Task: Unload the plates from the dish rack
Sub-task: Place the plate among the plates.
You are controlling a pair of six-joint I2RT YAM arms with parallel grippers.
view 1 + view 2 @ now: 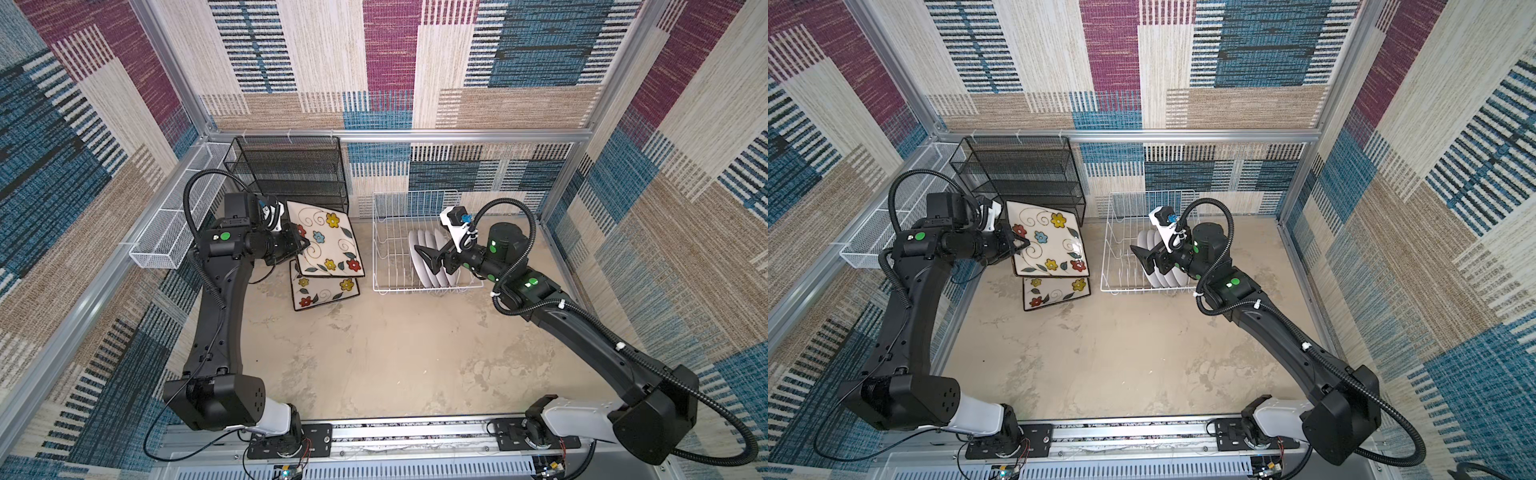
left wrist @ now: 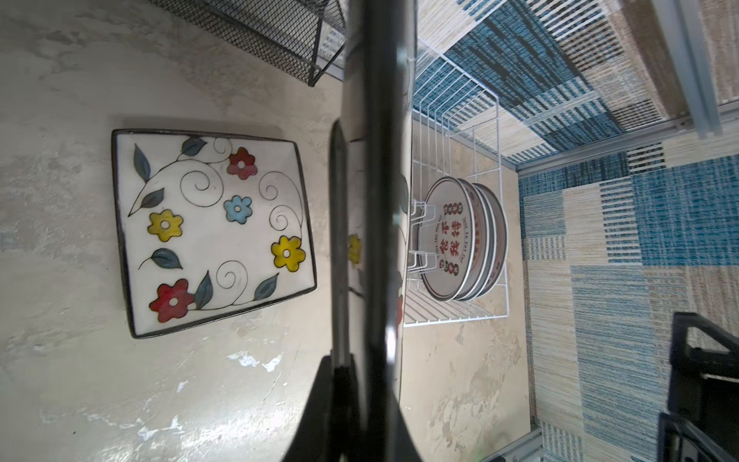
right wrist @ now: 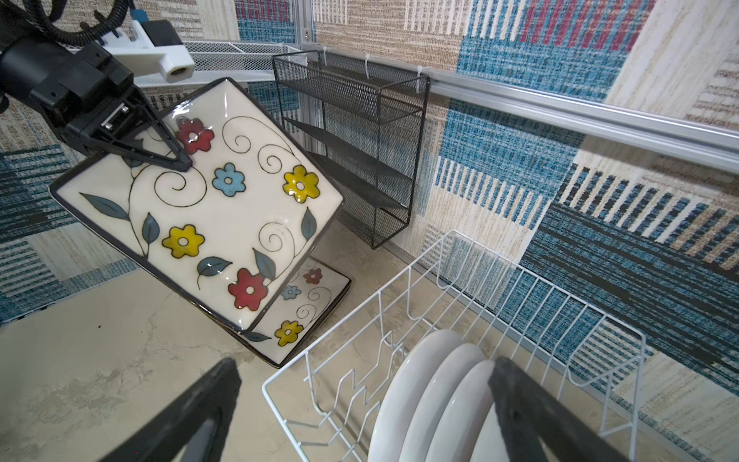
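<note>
Left gripper [image 1: 302, 245] clamped on raised square plate [image 1: 330, 239], centre-left, above second square plate [image 1: 328, 293] lying on bench [image 1: 374, 357]. Right gripper [image 1: 428, 258] spread apart over round plates [image 1: 436, 276] upright in dish rack [image 1: 415, 208], centre-right.

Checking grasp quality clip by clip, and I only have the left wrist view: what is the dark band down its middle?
Observer: A square plate, seen edge-on; the left tool is shut on its rim.
Operator: Where does it hang?
Observer: Tilted in the air, partly over the second square plate lying on the table.
Operator: And the right tool?
Observer: The right tool is open above the round plates in the dish rack, holding nothing.
</note>
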